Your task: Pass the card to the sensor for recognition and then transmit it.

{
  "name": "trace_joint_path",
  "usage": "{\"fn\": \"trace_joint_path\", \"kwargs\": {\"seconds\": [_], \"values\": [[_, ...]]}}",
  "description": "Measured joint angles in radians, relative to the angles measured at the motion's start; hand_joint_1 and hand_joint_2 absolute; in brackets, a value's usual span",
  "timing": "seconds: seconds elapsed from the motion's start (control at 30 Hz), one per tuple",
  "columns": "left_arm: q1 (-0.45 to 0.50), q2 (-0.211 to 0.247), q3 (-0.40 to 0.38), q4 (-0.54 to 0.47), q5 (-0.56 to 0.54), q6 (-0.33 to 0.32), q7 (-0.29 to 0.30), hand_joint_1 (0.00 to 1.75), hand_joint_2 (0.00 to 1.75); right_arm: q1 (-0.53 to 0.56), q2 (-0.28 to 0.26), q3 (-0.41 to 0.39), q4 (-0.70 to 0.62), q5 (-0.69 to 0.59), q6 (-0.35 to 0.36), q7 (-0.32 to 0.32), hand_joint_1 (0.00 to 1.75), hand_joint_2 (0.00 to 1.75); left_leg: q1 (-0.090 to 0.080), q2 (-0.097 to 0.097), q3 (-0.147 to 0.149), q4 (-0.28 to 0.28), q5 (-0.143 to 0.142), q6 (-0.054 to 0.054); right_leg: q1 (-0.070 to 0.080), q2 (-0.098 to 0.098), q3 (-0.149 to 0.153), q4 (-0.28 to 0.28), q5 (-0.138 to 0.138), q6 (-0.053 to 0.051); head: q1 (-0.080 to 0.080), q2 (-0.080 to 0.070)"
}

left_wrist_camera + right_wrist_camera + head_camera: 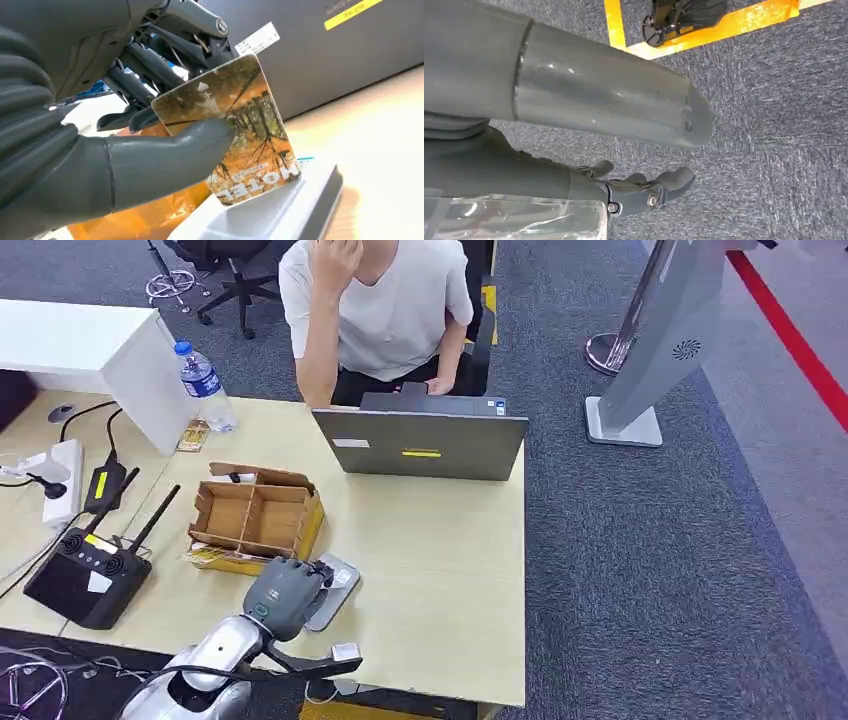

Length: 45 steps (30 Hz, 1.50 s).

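Left hand presenting the card to the sensor, a flat grey reader lying on the table just in front of the cardboard box. The card, printed with an autumn scene and the word MOTEL, is pinched between the thick thumb on its printed face and the darker fingers behind it; it stands tilted, its lower edge at or just above the reader's grey tray, though actual contact cannot be told. This pose probably serves recognition, bringing the card's face close to the reading surface while the grip sits on its upper half, leaving the lower part free. In the head view the hand covers the near end of the reader and hides the card. The right hand hangs over the carpeted floor, holding nothing, fingers loosely curled yet apart. A person sits behind the laptop across the table, plausibly the recipient once reading is complete
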Motion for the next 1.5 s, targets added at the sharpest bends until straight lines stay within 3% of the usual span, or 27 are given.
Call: {"fn": "trace_joint_path", "kwargs": {"seconds": [0.2,0.37,0.57,0.67,0.87,1.0,1.2,1.4,1.43,1.5], "values": [[-0.014,0.021,-0.017,0.023,0.045,-0.043,-0.024,1.75,1.75,0.0,0.0,-0.003,0.0,0.006,0.003,0.0,0.0,0.0,0.0,0.0,0.0,0.0,0.0,0.0,0.0,0.0,0.0,0.0,0.0,0.0,0.0,0.0],[-0.028,0.017,-0.019,0.021,0.054,0.089,-0.028,1.75,1.75,0.0,0.0,-0.011,0.0,0.019,0.002,0.0,0.0,0.0,0.0,0.0,0.0,0.0,0.0,0.0,0.0,0.0,0.0,0.0,0.0,0.0,0.0,0.0],[-0.093,-0.023,-0.008,-0.094,0.03,0.244,-0.018,1.75,1.75,0.0,0.001,-0.027,0.0,0.044,0.002,0.0,0.0,0.0,0.0,-0.001,0.0,0.0,0.001,0.001,0.0,-0.001,0.0,0.0,0.002,0.002,0.0,0.0],[-0.155,-0.041,0.036,-0.145,0.019,0.311,-0.009,1.75,1.75,-0.001,0.002,-0.027,0.0,0.069,0.002,0.0,0.0,0.0,0.0,-0.001,0.0,0.0,0.001,0.001,0.0,-0.001,0.0,0.0,0.002,0.002,0.0,0.0],[-0.345,-0.069,0.135,-0.14,0.011,0.281,0.01,1.75,1.75,-0.008,0.003,-0.027,0.0,0.107,0.005,0.017,0.0,0.0,0.0,-0.002,-0.001,0.0,0.004,0.001,0.0,-0.001,0.0,0.0,0.004,0.001,0.001,0.0],[-0.516,-0.085,0.174,-0.016,-0.029,0.249,0.037,1.75,1.75,-0.027,0.004,-0.026,0.0,0.142,0.011,0.038,0.0,0.0,0.0,-0.002,-0.001,0.0,0.007,0.0,0.0,-0.001,-0.001,0.0,0.006,0.0,0.0,0.0],[-0.785,-0.104,0.213,0.344,-0.074,0.279,0.069,1.75,1.75,-0.059,0.007,-0.021,0.0,0.183,0.016,0.062,0.0,0.0,0.0,0.0,-0.002,0.0,0.01,0.0,0.0,0.0,-0.003,0.0,0.01,0.0,0.0,0.0],[-0.901,-0.121,0.23,0.588,-0.076,0.302,0.077,1.75,1.75,-0.07,0.01,-0.021,0.0,0.198,0.021,0.069,0.0,0.0,0.0,-0.001,-0.003,0.0,0.011,0.0,0.0,0.0,-0.003,0.0,0.01,0.0,0.0,0.0],[-0.91,-0.124,0.232,0.614,-0.074,0.304,0.077,0.0,1.75,-0.071,0.01,-0.021,0.0,0.198,0.021,0.07,0.0,0.0,0.0,-0.001,-0.004,0.0,0.011,0.0,0.0,0.0,-0.003,0.0,0.01,0.0,0.0,0.0],[-0.92,-0.128,0.234,0.65,-0.069,0.307,0.075,0.0,1.75,-0.071,0.011,-0.021,0.0,0.199,0.021,0.072,0.0,0.0,0.0,-0.001,-0.004,0.0,0.011,0.0,0.0,0.0,-0.004,0.0,0.01,0.0,0.0,0.0]]}}
